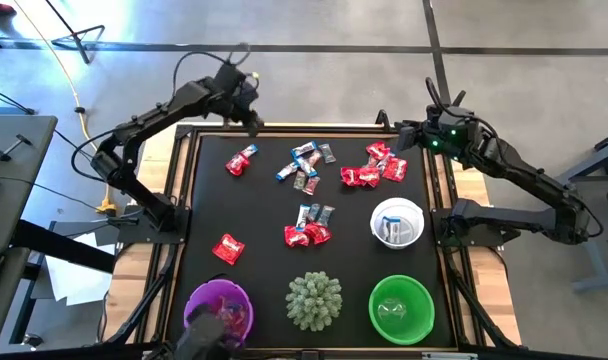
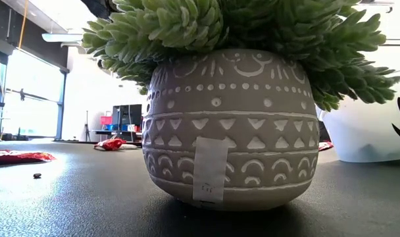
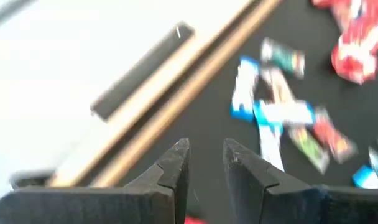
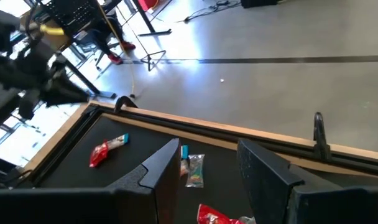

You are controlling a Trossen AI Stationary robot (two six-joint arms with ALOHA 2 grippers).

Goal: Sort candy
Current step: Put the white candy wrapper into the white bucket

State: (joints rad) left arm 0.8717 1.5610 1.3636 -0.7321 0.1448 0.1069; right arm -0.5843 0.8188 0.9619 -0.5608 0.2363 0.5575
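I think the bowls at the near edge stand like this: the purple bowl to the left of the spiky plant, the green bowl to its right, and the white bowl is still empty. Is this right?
Not quite. The purple bowl is left of the spiky plant and the green bowl right of it, but the white bowl is not empty: the high view shows blue-and-white candy lying inside it.

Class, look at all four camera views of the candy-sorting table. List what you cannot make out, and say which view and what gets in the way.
- Low view: the patterned plant pot blocks most of the table; both arms are hidden.
- High view: the contents of the purple bowl are too small, partly covered by a dark object.
- Left wrist view: the candy is blurred, wrappers unreadable.
- Right wrist view: the red candy is cut off by the edge.
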